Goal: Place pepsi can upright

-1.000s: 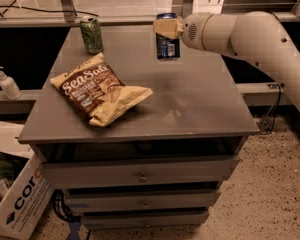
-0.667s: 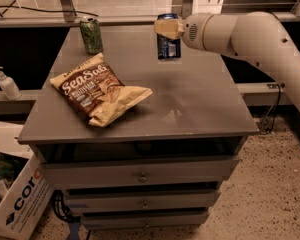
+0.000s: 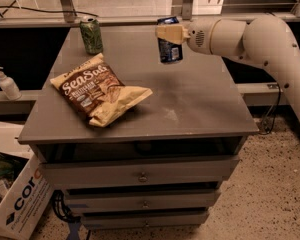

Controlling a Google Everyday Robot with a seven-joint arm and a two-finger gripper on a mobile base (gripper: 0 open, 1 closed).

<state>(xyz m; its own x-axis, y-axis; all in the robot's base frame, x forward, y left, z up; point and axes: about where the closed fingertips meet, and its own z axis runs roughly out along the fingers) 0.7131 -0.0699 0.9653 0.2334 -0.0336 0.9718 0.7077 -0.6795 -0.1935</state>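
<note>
Little has visibly shifted in the last second: claw (image 3: 169, 33) and pepsi can (image 3: 170, 50) have moved slightly. At far left a soap bottle (image 3: 7, 84) stands on a ledge above a cardboard box (image 3: 17, 204). On the grey surface (image 3: 200, 104), a green can (image 3: 91, 35) stands upright at the back left corner, with a chip bag (image 3: 97, 89) lying flat in front of it. Right of these, over the back middle, the claw pinches the pepsi can near its top, nearly upright; its base is clear of the surface. The white arm (image 3: 260, 39) reaches in from the right.
</note>
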